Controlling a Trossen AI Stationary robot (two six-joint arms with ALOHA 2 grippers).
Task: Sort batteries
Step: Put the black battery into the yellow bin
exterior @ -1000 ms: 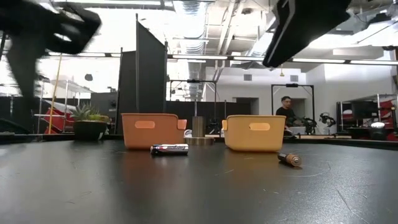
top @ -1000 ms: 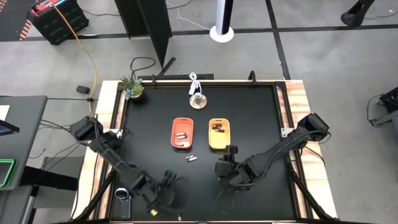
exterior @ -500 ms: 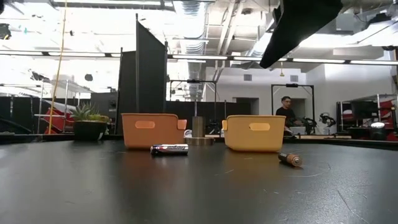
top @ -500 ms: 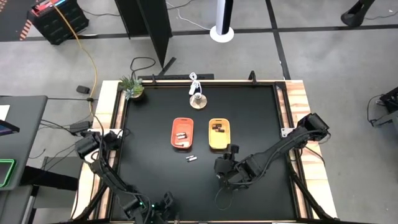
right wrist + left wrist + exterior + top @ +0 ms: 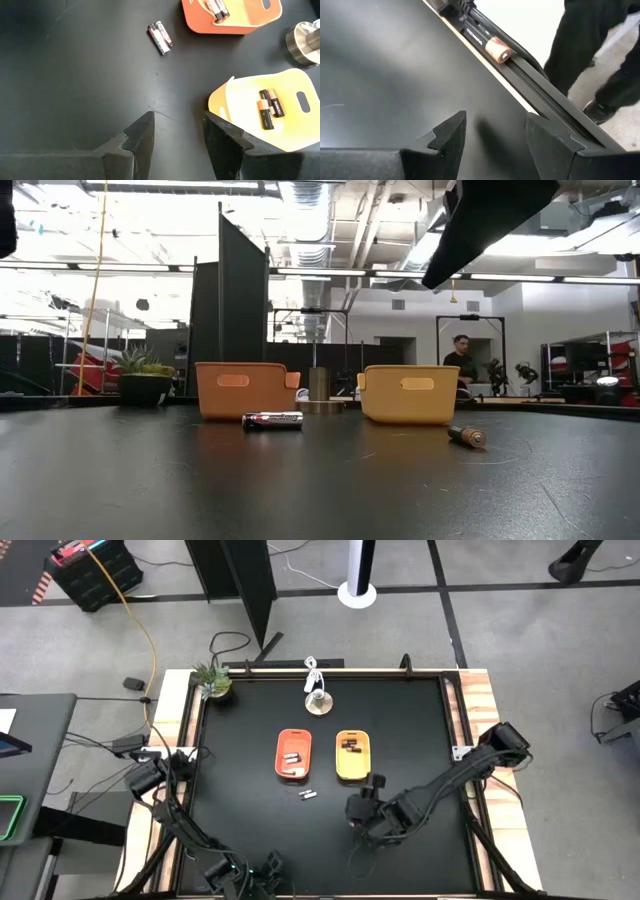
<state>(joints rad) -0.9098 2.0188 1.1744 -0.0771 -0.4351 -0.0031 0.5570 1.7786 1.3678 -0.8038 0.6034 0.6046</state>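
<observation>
Two loose batteries (image 5: 308, 795) lie side by side on the black table, near of the orange tray (image 5: 293, 754); the right wrist view shows them as a silvery pair (image 5: 160, 37). In the low view one silvery battery (image 5: 272, 420) lies before the orange tray (image 5: 245, 388), and a dark copper-tipped battery (image 5: 466, 436) lies right of the yellow tray (image 5: 410, 393). More batteries lie inside the orange tray (image 5: 215, 7) and the yellow tray (image 5: 267, 107). My right gripper (image 5: 358, 810) (image 5: 177, 135) hovers open, near of the yellow tray. My left gripper (image 5: 262, 870) (image 5: 495, 137) is open at the table's near edge.
A metal cylinder (image 5: 318, 702) and a small potted plant (image 5: 212, 682) stand toward the far edge. In the left wrist view a copper-coloured cylinder (image 5: 497, 49) sits on the table's edge rail, and a person's dark trouser legs (image 5: 600, 60) stand beyond it. Bare table lies left of the trays.
My left arm has drawn back toward the table's near edge, leaving the low view's upper left. The batteries and trays have stayed in place.
</observation>
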